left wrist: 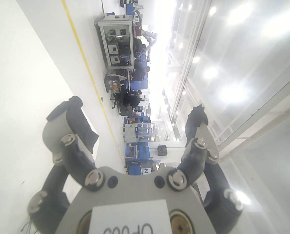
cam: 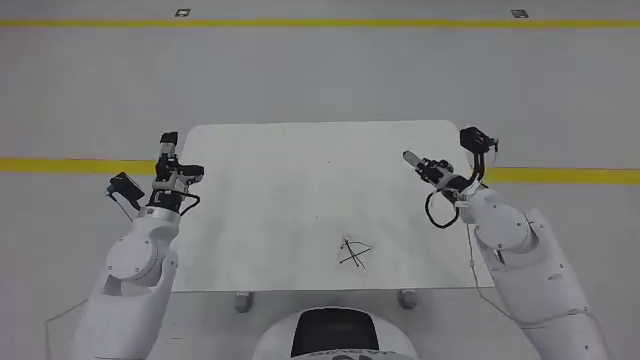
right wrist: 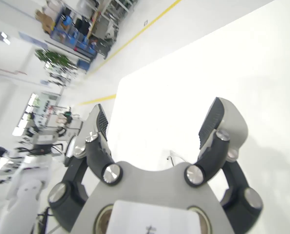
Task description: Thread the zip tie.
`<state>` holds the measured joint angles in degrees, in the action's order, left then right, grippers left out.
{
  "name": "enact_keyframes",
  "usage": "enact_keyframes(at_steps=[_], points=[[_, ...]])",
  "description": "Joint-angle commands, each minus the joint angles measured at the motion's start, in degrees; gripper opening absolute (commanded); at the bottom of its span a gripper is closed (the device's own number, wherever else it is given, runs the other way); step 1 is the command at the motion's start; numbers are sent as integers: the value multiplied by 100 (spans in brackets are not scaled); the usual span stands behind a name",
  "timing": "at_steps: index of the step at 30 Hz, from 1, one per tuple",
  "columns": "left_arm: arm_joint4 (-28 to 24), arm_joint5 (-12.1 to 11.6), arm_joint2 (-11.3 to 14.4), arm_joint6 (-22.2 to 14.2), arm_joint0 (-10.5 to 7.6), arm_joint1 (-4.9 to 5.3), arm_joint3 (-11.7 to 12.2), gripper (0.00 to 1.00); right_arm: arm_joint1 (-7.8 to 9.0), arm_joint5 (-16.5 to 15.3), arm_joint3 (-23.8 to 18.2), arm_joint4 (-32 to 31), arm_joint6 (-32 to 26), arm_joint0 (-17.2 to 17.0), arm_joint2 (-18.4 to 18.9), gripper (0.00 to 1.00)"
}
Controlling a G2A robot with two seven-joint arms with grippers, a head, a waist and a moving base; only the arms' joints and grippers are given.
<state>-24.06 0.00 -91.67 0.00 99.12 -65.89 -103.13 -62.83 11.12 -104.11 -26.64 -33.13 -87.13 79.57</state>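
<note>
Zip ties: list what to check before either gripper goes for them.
1. The zip ties lie on the table, near its front edge: ok.
2. The left gripper is open and empty: ok.
3. The right gripper is open and empty: ok.
4. A gripper is above the ties: not ok; both hover near the table's side edges, well apart from them.
5. Head and tail of each tie can be told apart: cannot tell; they appear as thin crossed black strands.
</note>
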Motion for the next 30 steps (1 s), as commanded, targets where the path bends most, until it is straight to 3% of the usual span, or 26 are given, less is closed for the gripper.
enact_keyframes(at_steps=[1,5,21,27,30], points=[[0,0,0,0,0,0,0,100,12,-24,62,-495,-456,229,-239,100],[0,0,0,0,0,0,0,100,16,-294,177,-929,-945,442,-605,100],[0,0,0,0,0,0,0,100,28,-383,144,-1114,-1001,464,-636,100],[0,0,0,0,0,0,0,100,47,-537,90,-1870,-2014,880,-1038,100],[0,0,0,0,0,0,0,100,11,-535,150,-2189,-2545,1179,-1445,100]])
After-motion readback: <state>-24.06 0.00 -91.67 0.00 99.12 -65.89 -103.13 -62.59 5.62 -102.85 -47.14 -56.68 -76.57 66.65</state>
